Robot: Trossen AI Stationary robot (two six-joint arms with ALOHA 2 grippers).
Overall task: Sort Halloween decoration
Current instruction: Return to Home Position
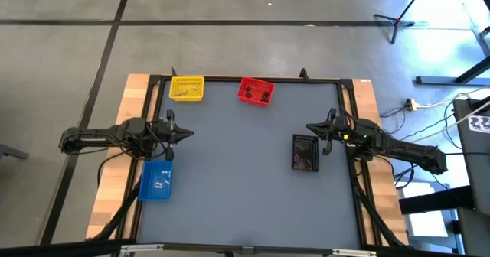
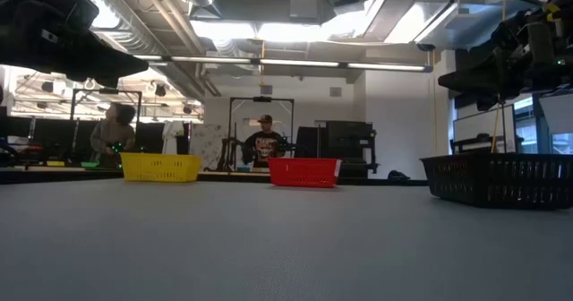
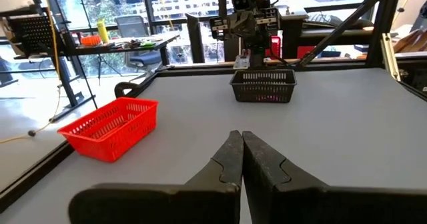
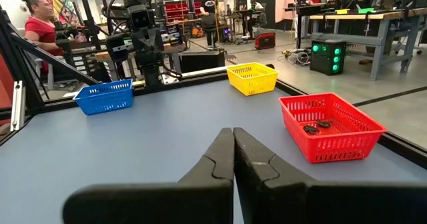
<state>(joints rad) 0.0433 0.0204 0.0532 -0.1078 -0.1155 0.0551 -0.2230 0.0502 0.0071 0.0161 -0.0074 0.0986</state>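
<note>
Both arms sit drawn back at the sides of the tabletop point(image 1: 237, 188). My left end effector point(image 1: 188, 132) hangs over the left side, roughly between the yellow bin point(image 1: 187, 79) and the blue bin point(image 1: 156, 195). In the left wrist view its fingers point(image 3: 230, 154) are pressed together. The right end effector point(image 1: 310, 128) hovers on the right side, close to the black bin point(image 1: 305, 139), and its fingers point(image 4: 220, 152) are also closed flat against each other. The Halloween decoration point(image 1: 260, 96) lies sorted among the bins. I see dark trinkets point(image 4: 317, 127) in the red bin point(image 4: 347, 147), pale tan pieces point(image 1: 181, 91) in the yellow one, white pieces point(image 1: 161, 183) in the blue one, and purplish pieces point(image 1: 306, 162) in the black one. The red and yellow bins stand side by side at the far edge.
</note>
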